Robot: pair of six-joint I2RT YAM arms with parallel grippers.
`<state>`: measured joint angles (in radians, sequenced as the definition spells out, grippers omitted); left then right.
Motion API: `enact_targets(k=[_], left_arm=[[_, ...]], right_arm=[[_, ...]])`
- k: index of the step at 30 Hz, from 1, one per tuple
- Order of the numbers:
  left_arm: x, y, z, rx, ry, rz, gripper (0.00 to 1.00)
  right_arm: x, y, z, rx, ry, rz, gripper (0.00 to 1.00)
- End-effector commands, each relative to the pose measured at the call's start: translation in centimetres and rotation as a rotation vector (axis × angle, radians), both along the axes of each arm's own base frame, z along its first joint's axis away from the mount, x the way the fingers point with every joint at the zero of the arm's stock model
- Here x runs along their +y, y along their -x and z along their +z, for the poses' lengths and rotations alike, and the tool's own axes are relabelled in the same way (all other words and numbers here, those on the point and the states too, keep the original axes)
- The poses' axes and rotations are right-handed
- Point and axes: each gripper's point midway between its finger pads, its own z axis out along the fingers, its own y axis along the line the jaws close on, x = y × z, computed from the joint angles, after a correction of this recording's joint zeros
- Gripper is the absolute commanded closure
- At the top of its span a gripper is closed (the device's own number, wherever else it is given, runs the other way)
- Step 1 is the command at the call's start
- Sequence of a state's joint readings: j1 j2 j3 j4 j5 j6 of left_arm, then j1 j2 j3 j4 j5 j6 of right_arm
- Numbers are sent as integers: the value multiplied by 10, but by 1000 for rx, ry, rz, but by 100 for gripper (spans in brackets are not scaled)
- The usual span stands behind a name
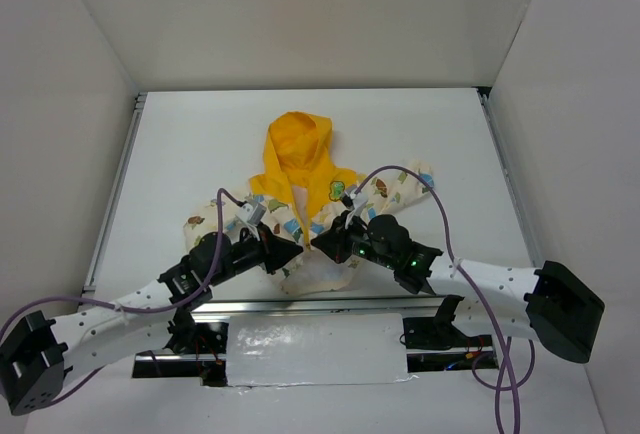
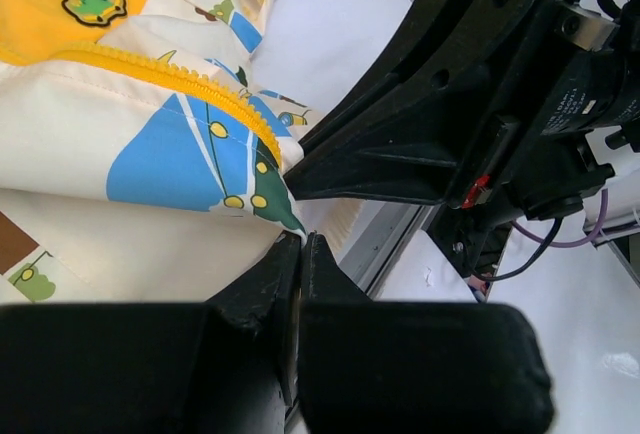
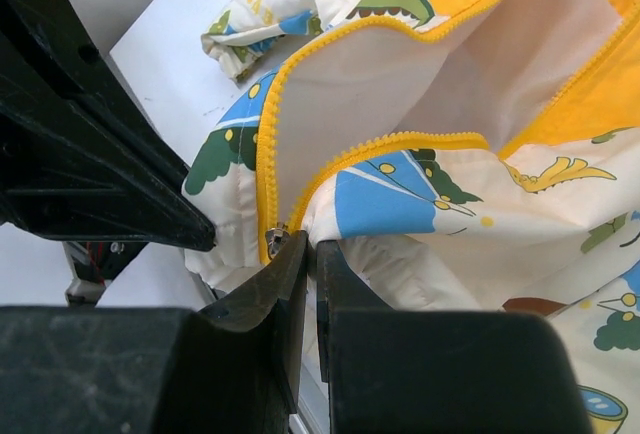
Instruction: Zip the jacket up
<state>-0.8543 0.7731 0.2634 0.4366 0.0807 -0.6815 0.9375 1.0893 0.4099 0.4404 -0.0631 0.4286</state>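
jacket (image 1: 300, 194) lies unzipped on the desk (image 1: 180, 154); left fingers (image 2: 265, 284) and right fingers (image 3: 270, 289) are both pressed together at its bottom hem, whether on fabric i cannot tell.

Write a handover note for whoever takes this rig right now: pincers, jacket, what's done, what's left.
The left pincer is shut, its tip at the bottom hem of the jacket; can't tell if fabric is pinched.
The right pincer is shut, its tip at the hem right beside the zipper slider; its hold on fabric is also unclear.
The jacket lies on the table, hood away from the arms, hem toward the bases.
Done: both pincers are at the hem, tips nearly meeting.
Left: the whole zip. The yellow teeth are apart, white lining shows, and the slider sits at the bottom. Likely next: join the ends, pull up.
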Motion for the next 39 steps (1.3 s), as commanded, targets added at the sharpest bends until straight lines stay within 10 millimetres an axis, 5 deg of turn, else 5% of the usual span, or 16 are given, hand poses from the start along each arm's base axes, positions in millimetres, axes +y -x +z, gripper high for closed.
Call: enact_targets(k=[1,7,12,17,28,35,39], left_arm=[[-12,8,21,-61,68,-75,100],[-10,3,14,-49,58,-48,100],[-11,2,12,-42,65,-40,100],[-14,4,9,-29,67,-62,100],[-17,6,-1,2,82,-69,100],[-21,7,-3,11,90,-86,100],[-23,7,-3,13,91,-90,100]], right_arm=[[7,-6,36,-54,-92,-9,100],[1,-3,40,-70,-118,-11,95],[4,3,39,-53,-125,21,78],[-1,-3,50,-68,-132,-20,77],[-10,-12,62,-69,-95,-69,55],[-18,-7,70,-37,-115,-93,24],[-18,0,75,16,-122,-80,24]])
